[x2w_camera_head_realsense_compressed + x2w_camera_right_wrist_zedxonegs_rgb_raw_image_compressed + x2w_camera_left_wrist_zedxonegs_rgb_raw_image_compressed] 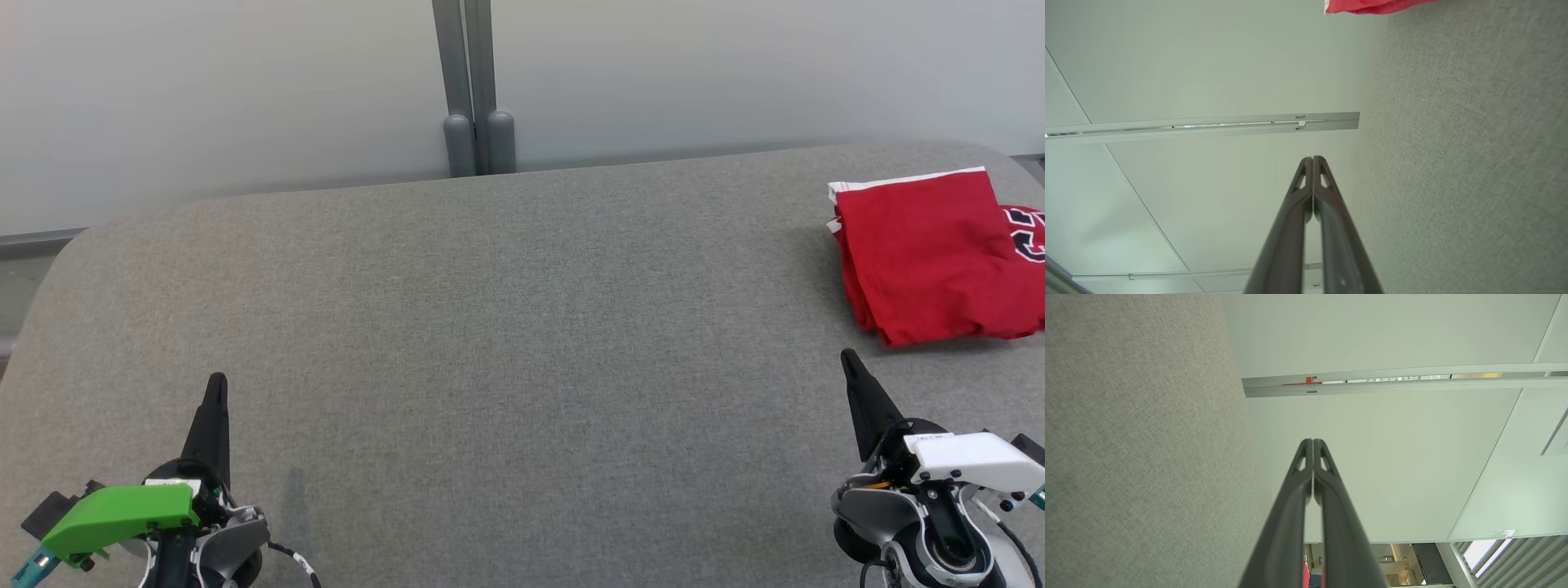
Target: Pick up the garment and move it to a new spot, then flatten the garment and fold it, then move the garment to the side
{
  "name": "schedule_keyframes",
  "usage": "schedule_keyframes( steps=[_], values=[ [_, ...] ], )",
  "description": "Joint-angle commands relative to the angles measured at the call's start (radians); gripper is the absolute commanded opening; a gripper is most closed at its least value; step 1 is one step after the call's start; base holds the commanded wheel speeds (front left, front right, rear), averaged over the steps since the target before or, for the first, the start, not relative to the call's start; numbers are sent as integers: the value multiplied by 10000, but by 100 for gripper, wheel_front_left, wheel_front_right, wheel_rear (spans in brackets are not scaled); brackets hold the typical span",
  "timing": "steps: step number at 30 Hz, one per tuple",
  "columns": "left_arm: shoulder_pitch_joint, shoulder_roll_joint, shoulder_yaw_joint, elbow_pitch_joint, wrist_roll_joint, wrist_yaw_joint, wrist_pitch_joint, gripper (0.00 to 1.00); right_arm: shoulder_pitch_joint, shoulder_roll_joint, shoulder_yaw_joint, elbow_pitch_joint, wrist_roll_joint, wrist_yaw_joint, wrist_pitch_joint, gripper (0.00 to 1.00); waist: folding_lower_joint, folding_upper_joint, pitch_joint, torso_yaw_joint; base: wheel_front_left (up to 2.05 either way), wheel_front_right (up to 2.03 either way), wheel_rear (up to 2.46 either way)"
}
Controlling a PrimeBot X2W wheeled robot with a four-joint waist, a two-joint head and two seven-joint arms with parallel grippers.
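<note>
The garment [935, 253] is a red jersey with white trim and dark lettering, folded into a thick stack at the far right of the grey table [506, 343]; its right part runs out of the head view. A sliver of the garment [1372, 5] shows at the top of the right wrist view. My left gripper [216, 382] hovers at the lower left, shut and empty, far from the cloth. My right gripper [849, 356] hovers at the lower right, shut and empty, just below and left of the garment's near corner. In the wrist views the left gripper [1313, 441] and right gripper [1313, 158] each show their two fingers pressed together.
A pale wall stands behind the table, with a grey post [473, 90] at the middle of the far edge. The table's corners are rounded, and its left edge drops off near the left arm.
</note>
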Motion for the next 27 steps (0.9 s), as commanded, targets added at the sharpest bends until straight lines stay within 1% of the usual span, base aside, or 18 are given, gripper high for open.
schedule_keyframes(
  steps=[1,27],
  values=[
    [-115,24,46,18,-13,-53,12,0,-60,-6,-18,20,69,7,38,0,0,0,0,0,0,0,0],
    [-121,-11,93,19,46,-54,65,0,-59,-6,-16,18,70,7,37,0,0,0,0,0,0,0,0]
  ],
)
